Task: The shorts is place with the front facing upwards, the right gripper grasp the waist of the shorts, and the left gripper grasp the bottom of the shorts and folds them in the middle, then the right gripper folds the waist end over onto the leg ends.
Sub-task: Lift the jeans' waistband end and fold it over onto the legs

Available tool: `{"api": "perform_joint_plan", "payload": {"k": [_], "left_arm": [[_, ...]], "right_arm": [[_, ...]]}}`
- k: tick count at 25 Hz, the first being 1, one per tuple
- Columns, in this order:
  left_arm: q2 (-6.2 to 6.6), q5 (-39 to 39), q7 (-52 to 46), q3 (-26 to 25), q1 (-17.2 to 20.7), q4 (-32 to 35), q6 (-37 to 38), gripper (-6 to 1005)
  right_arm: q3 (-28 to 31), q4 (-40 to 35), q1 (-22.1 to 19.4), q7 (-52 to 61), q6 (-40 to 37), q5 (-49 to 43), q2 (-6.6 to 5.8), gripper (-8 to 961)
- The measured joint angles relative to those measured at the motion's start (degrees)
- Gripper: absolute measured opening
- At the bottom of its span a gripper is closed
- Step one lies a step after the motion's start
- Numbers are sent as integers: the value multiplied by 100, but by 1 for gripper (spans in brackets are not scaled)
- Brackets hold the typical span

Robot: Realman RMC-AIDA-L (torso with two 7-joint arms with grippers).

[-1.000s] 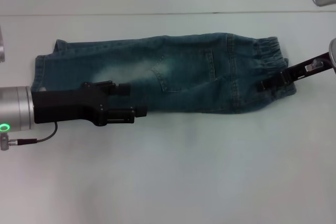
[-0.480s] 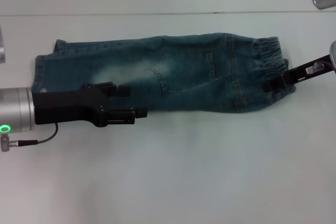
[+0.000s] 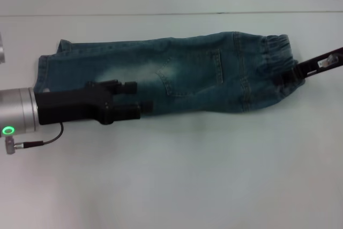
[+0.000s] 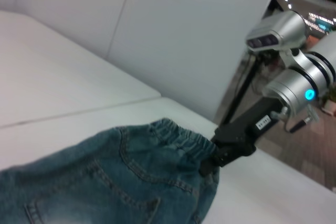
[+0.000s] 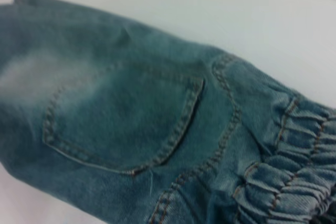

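Observation:
The denim shorts (image 3: 187,73) lie flat across the white table, folded lengthwise, with a pocket facing up. The ruffled waist (image 3: 276,52) is at the right end and the flat leg hems (image 3: 43,71) are at the left end. My right gripper (image 3: 286,79) is shut on the lower corner of the waist; the left wrist view shows its claw (image 4: 210,163) pinching the elastic band (image 4: 176,135). Over the leg part near the shorts' front edge, my left gripper (image 3: 138,97) points right, its fingers apart and holding nothing. The right wrist view shows the pocket (image 5: 121,124) and the waist (image 5: 283,182) close up.
Bare white table (image 3: 177,181) extends in front of the shorts, and a seam line (image 3: 161,13) runs across behind them. A thin black cable (image 3: 37,142) hangs from the left wrist.
My right gripper has closed on the waist end. The left gripper has stayed in place over the shorts.

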Motion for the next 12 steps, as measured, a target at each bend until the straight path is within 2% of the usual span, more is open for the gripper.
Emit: {"api": "perform_joint_plan", "payload": {"k": [6,8,12], "left_arm": [[-112,-580,230,-29,-38,-45,-240,773],[-131,-921,531,-12,-102,-229,-364,588],[-138,-1816,1520,-37,-296,-874,-1080,495]], "right_arm": [[64,-454,-68,91,-514,292,-100,133],[128,-561,-40,120,-688,311,-127,125],[240,-740,45,149,-1090,369,-167,125]]}}
